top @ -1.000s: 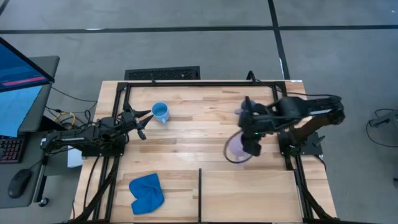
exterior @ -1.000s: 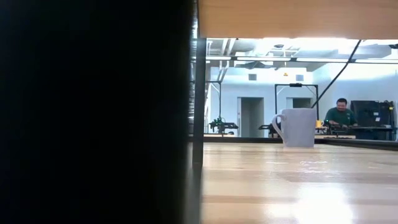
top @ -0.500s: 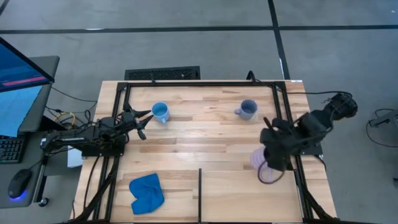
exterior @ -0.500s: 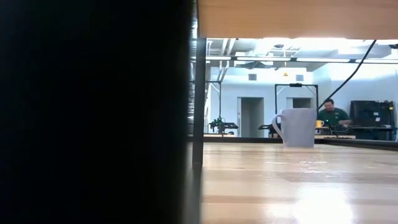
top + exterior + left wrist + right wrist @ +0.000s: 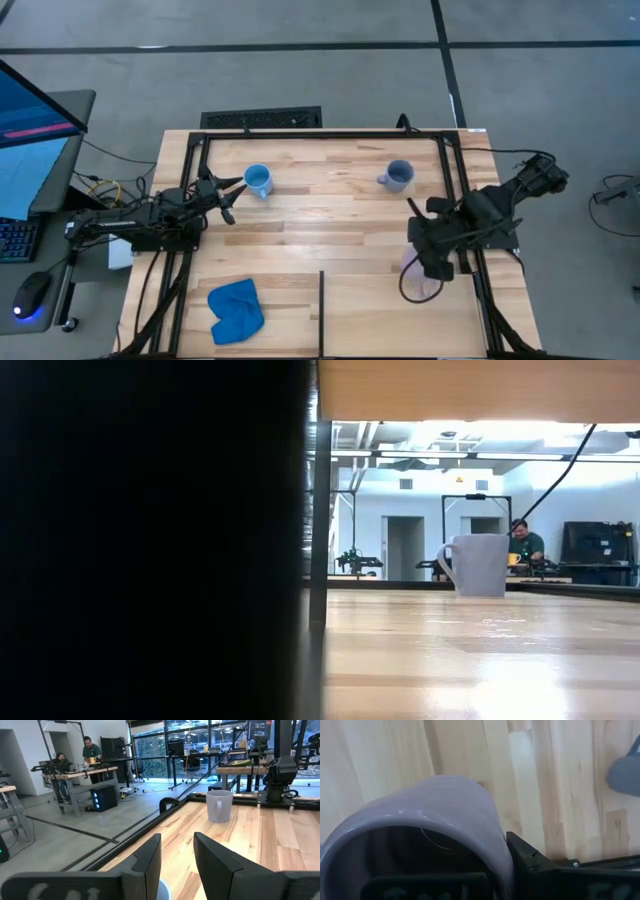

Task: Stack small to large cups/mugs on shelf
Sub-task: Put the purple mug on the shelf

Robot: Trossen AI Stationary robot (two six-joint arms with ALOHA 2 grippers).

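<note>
Since the earlier frames, the right gripper (image 5: 432, 265) has carried the lilac mug (image 5: 420, 277) from mid-counter toward the front right, and it now hangs at the edge where the main counter (image 5: 320, 215) meets the shelf (image 5: 400, 320), just inside the right-hand black rail (image 5: 470, 250). Jaws of the right gripper are closed on the mug's wall; the right wrist view shows the mug (image 5: 435, 815) tilted, mouth toward the camera. Grey-blue mug (image 5: 398, 176) stands upright at the back right, unchanged. Sky-blue mug (image 5: 258, 180) stands at the back left, unchanged. Left gripper (image 5: 228, 198) rests just beside the sky-blue mug, jaws parted and empty. Blue cloth (image 5: 236, 309) lies at the front left.
</note>
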